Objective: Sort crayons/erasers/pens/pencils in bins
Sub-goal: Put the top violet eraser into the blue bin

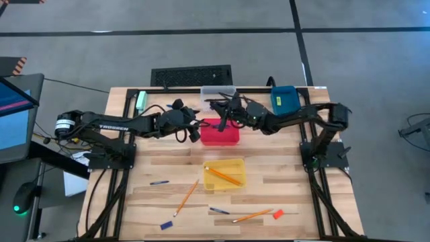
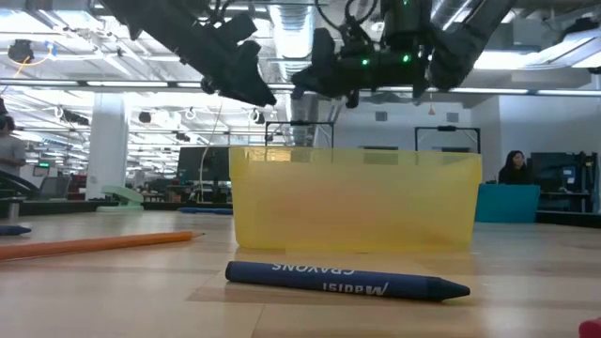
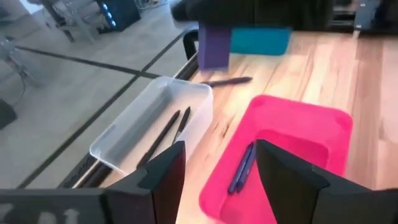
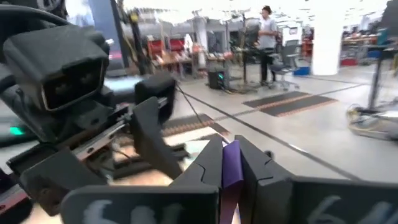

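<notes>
My right gripper (image 1: 224,119) (image 4: 231,149) is shut on a short purple block (image 3: 214,46) and hovers over the far edge of the red bin (image 1: 220,132), near the clear bin (image 1: 218,92). My left gripper (image 1: 193,131) (image 3: 217,155) is open and empty, above the red bin's left end. Two slim blue sticks (image 3: 242,168) lie in the red bin. Two dark pens (image 3: 165,134) lie in the clear bin. The yellow bin (image 1: 224,173) holds orange pencils. The blue bin (image 1: 283,99) stands at the far right. My right gripper pinches the purple block (image 4: 231,165) between its two fingers, on its flat sides. The fingers come from the side, and the block's free end (image 3: 214,59) hangs below them. It is lifted clear of the table and the bins.
Loose on the near table lie two pencils (image 1: 186,197) (image 1: 253,216), two blue crayons, a short blue piece (image 1: 166,224) and a red eraser (image 1: 277,214). One of the crayons lies before the yellow bin. A pale green block (image 1: 141,101) sits far left.
</notes>
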